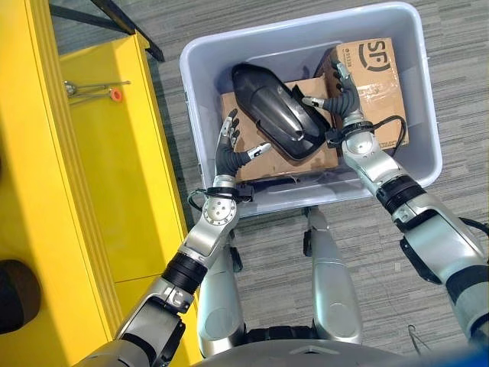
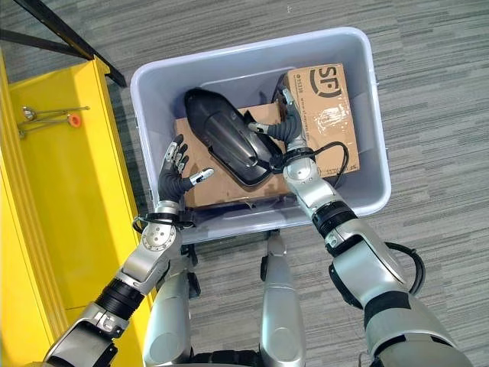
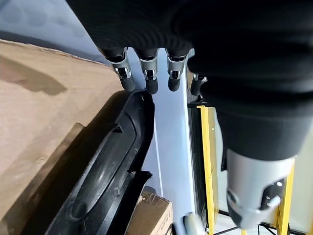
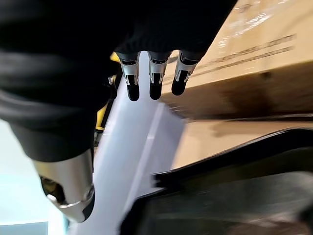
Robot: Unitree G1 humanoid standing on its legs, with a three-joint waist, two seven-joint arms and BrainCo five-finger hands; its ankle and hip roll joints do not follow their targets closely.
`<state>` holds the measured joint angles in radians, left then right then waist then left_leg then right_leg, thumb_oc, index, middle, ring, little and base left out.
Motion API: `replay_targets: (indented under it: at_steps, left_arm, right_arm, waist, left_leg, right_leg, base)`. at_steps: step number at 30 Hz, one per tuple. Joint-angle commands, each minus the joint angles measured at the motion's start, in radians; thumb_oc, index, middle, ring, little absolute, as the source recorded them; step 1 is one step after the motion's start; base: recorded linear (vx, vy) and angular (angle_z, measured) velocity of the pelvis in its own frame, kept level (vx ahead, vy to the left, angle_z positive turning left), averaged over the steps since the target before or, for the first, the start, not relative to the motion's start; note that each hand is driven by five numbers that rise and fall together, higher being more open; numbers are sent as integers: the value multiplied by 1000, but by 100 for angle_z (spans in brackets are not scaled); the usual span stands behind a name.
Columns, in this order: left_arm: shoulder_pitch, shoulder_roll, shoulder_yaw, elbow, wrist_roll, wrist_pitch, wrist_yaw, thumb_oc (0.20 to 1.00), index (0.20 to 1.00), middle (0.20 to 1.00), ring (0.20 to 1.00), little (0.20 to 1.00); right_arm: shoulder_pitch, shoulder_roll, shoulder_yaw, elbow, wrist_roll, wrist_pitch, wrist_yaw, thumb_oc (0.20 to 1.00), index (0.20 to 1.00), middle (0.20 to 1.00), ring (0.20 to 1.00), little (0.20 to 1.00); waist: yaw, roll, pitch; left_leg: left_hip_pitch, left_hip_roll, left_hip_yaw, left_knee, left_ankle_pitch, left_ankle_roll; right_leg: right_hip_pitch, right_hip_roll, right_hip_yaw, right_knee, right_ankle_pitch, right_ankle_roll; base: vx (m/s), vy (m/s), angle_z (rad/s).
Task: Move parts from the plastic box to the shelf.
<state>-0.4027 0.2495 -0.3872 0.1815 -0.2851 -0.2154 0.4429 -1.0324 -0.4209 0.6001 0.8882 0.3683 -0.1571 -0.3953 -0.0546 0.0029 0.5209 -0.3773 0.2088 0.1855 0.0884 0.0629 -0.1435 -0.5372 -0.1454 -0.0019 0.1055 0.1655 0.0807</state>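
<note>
A black moulded plastic part [image 1: 279,111] lies slanted on cardboard boxes [image 1: 252,130] inside the pale grey plastic box [image 1: 206,164]. My left hand [image 1: 231,153] hovers open at the part's near left side, fingers straight, thumb pointing toward it. My right hand [image 1: 340,95] is open at the part's right side, over a printed cardboard box [image 1: 378,80], thumb reaching to the part's edge. In the left wrist view the part [image 3: 105,181] lies just past my straight fingers [image 3: 146,78]. The right wrist view has the part's rim [image 4: 220,156] beside my fingers [image 4: 154,78].
A yellow shelf [image 1: 114,160] runs along the left, with a small metal tool with a red tip [image 1: 95,90] lying on it. Grey carpet surrounds the box. A black frame bar [image 1: 126,23] crosses the top left.
</note>
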Motion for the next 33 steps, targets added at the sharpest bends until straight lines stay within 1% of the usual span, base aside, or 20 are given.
replay_targets:
  at_steps: [1,2,5,6,7,9,10,11,12,13,14,15,16,19,21,25,27,29,31,33]
  left_arm:
    - [1,29,-43,-114,7,-78,-7,1000,1000,1000,1000,1000]
    - [1,29,-43,-114,7,-78,-7,1000,1000,1000,1000,1000]
    - [-2,30,-52,-114,-7,-81,-14,1000,1000,1000,1000,1000]
    - [-3,26,-59,-109,-17,-78,-21,1000,1000,1000,1000,1000]
    - [-4,26,-59,-109,-17,-78,-21,1000,1000,1000,1000,1000]
    - [-7,21,-72,-105,-37,-77,-30,1000,1000,1000,1000,1000]
    - [-7,21,-72,-105,-38,-77,-30,1000,1000,1000,1000,1000]
    - [-14,16,-84,-102,-49,-75,-35,1000,1000,1000,1000,1000]
    - [-14,16,-85,-102,-50,-75,-35,1000,1000,1000,1000,1000]
    - [-16,13,-90,-96,-53,-72,-37,1000,1000,1000,1000,1000]
    - [-28,2,-102,-81,-56,-65,-41,1000,1000,1000,1000,1000]
    - [-28,2,-103,-80,-56,-66,-40,1000,1000,1000,1000,1000]
    - [-41,-14,-112,-60,-62,-58,-38,1000,1000,1000,1000,1000]
    - [-51,-18,-118,-45,-64,-54,-42,1000,1000,1000,1000,1000]
    - [-54,-23,-122,-42,-62,-49,-43,1000,1000,1000,1000,1000]
    - [-58,-26,-119,-35,-60,-47,-40,1000,1000,1000,1000,1000]
    - [-54,-29,-111,-28,-58,-44,-36,1000,1000,1000,1000,1000]
    - [-51,-28,-107,-29,-58,-45,-34,1000,1000,1000,1000,1000]
    - [-42,-26,-97,-37,-57,-47,-31,1000,1000,1000,1000,1000]
    - [-40,-26,-95,-39,-56,-47,-29,1000,1000,1000,1000,1000]
  right_arm:
    - [-148,-42,-20,61,2,-18,26,1000,1000,1000,1000,1000]
    - [-149,-42,-19,62,3,-19,27,1000,1000,1000,1000,1000]
    - [-173,-60,-44,162,73,-20,48,1000,1000,1000,1000,1000]
    - [-176,-64,-80,218,153,-22,65,1000,1000,1000,1000,1000]
    - [-177,-65,-80,219,154,-22,66,1000,1000,1000,1000,1000]
    - [-178,-66,-142,310,242,-22,74,1000,1000,1000,1000,1000]
    - [-179,-66,-142,311,242,-23,75,1000,1000,1000,1000,1000]
    - [-164,-59,-179,349,286,-24,79,1000,1000,1000,1000,1000]
    - [-165,-59,-179,350,286,-24,80,1000,1000,1000,1000,1000]
    - [-155,-53,-199,363,302,-24,78,1000,1000,1000,1000,1000]
    - [-129,-36,-243,380,355,-30,78,1000,1000,1000,1000,1000]
    - [-128,-37,-244,379,356,-31,78,1000,1000,1000,1000,1000]
    - [-88,-1,-307,386,483,-53,93,1000,1000,1000,1000,1000]
    - [-61,19,-321,392,496,-56,104,1000,1000,1000,1000,1000]
    - [-9,65,-336,365,548,-70,126,1000,1000,1000,1000,1000]
    - [40,108,-328,328,569,-82,143,1000,1000,1000,1000,1000]
    - [83,137,-298,271,554,-87,161,1000,1000,1000,1000,1000]
    - [92,143,-291,249,551,-91,164,1000,1000,1000,1000,1000]
    - [106,151,-266,184,527,-104,164,1000,1000,1000,1000,1000]
    - [111,156,-269,168,544,-111,165,1000,1000,1000,1000,1000]
  waist:
    - [32,19,-1]
    - [32,19,-1]
    - [42,32,-1]
    - [48,41,-1]
    - [49,41,-1]
    - [58,55,-1]
    - [58,55,-1]
    - [63,64,-1]
    - [63,64,-1]
    - [64,68,-1]
    - [66,74,-1]
    - [66,74,-1]
    - [67,84,-1]
    - [69,89,-1]
    - [69,92,-1]
    - [64,90,-1]
    - [57,83,-1]
    - [55,80,-1]
    - [48,69,-1]
    - [46,66,-1]
  left_leg:
    - [-41,-26,-8,77,-43,45]
    - [-41,-26,-8,77,-44,45]
    - [-56,-27,-10,81,-42,46]
    - [-61,-29,-11,82,-42,48]
    - [-61,-29,-11,83,-42,48]
    - [-67,-31,-15,87,-43,49]
    - [-67,-30,-15,87,-43,49]
    - [-66,-33,-17,88,-45,50]
    - [-66,-32,-17,88,-45,50]
    - [-65,-33,-18,87,-45,51]
    - [-65,-34,-21,87,-46,52]
    - [-64,-34,-21,87,-46,52]
    - [-62,-36,-23,88,-49,54]
    - [-59,-38,-25,89,-50,55]
    - [-61,-39,-25,93,-52,57]
    - [-61,-40,-25,94,-53,57]
    - [-68,-39,-24,100,-53,58]
    - [-70,-39,-24,100,-53,57]
    - [-77,-38,-24,102,-54,56]
    - [-79,-39,-24,104,-55,56]
  right_leg:
    - [-104,-19,-17,276,-197,12]
    - [-104,-19,-17,276,-197,12]
    - [-122,-20,-17,284,-197,13]
    - [-129,-21,-19,289,-199,13]
    - [-129,-20,-19,289,-199,13]
    - [-133,-24,-20,295,-204,13]
    - [-133,-24,-21,295,-204,13]
    - [-135,-26,-22,300,-207,13]
    - [-135,-26,-22,300,-207,13]
    - [-135,-27,-23,300,-207,14]
    - [-133,-31,-27,300,-209,15]
    - [-132,-31,-27,300,-209,15]
    - [-131,-35,-30,301,-211,16]
    - [-128,-37,-28,303,-213,16]
    - [-130,-38,-27,307,-214,15]
    - [-132,-38,-26,310,-214,13]
    - [-136,-39,-26,311,-211,11]
    - [-138,-39,-26,311,-210,10]
    - [-142,-39,-26,308,-207,10]
    - [-142,-39,-26,308,-207,10]
  base:
    - [-5,0,3]
    - [0,0,0]
    - [0,0,0]
    - [0,0,0]
    - [0,0,0]
    - [0,0,0]
    - [0,0,0]
    - [5,13,3]
    - [8,18,5]
    - [11,14,5]
    - [11,15,5]
    - [24,26,5]
    - [16,16,3]
    - [12,21,2]
    - [0,0,0]
    - [1,8,2]
    - [0,0,0]
    - [0,0,0]
    - [0,0,0]
    - [0,0,0]
